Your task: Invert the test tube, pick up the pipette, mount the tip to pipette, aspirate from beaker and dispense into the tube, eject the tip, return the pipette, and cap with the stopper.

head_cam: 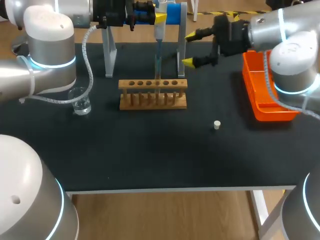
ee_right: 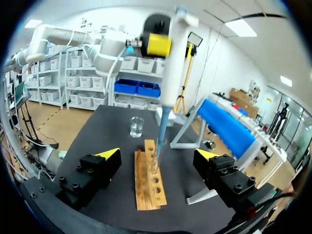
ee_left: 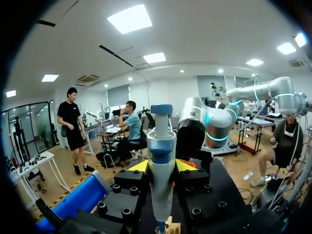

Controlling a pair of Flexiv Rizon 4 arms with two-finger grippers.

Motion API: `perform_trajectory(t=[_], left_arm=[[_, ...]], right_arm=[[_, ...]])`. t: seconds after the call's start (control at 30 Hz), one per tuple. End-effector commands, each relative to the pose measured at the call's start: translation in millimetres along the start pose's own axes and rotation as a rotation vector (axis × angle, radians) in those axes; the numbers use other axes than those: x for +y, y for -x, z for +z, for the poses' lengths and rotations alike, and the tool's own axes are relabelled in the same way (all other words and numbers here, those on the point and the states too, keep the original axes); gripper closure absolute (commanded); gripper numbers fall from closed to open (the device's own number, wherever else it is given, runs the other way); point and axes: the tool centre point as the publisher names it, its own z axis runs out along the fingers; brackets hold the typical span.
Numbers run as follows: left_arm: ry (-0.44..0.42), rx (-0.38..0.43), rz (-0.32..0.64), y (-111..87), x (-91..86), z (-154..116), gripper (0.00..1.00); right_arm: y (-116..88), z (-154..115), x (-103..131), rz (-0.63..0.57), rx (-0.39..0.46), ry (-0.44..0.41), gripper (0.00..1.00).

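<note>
Left gripper: my left gripper (ee_left: 162, 166) is clamped on the pipette (ee_left: 161, 146), a yellow pad pressed against each side of the white-and-blue body, which hangs upright.
Pipette tip: the tip (head_cam: 158, 60) points straight down at the test tube (head_cam: 157, 92). The tube stands mouth up in a middle hole of the wooden rack (head_cam: 153, 85). Whether the tip's end is inside the mouth cannot be told.
Right gripper: my right gripper (head_cam: 189, 49) stands wide apart and empty, just beside the rack's far right end and near the pipette.
Step in hand: judging by the pose, this is the dispensing stage, with liquid still to go from the pipette into the tube.
Next move: the plunger has to be emptied, then the pipette lifted straight up so the tip clears the glass before it is ejected, probably at the orange bin (head_cam: 260, 107).
Waiting items: the beaker (head_cam: 80, 102) sits well apart to the rack's left. The white stopper (head_cam: 217, 125) lies alone on the black table (head_cam: 150, 150). The grey stand (head_cam: 182, 30) behind the rack awaits the pipette.
Writing: nothing on the pipette, rack or bin can be read.
</note>
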Motion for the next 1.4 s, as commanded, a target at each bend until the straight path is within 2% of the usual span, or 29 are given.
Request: perform_trajectory(t=[0.03, 0.17, 0.33, 1.2, 1.4], left_arm=[[0.000, 0.000, 0.000, 0.2, -0.5, 0, 1.00], [0.000, 0.000, 0.000, 0.2, -0.5, 0, 1.00], [0.000, 0.000, 0.000, 0.2, -0.5, 0, 1.00], [0.000, 0.000, 0.000, 0.2, -0.5, 0, 1.00], [0.000, 0.000, 0.000, 0.2, -0.5, 0, 1.00]], right_arm=[[-6, -49, 24, -0.010, -0.038, 0.008, 0.00], [-2, -59, 45, -0.016, -0.060, 0.025, 0.00], [3, -66, 67, 0.038, -0.071, 0.026, 0.00], [3, -66, 67, 0.038, -0.071, 0.026, 0.00], [8, -71, 92, 0.025, -0.048, 0.067, 0.00]])
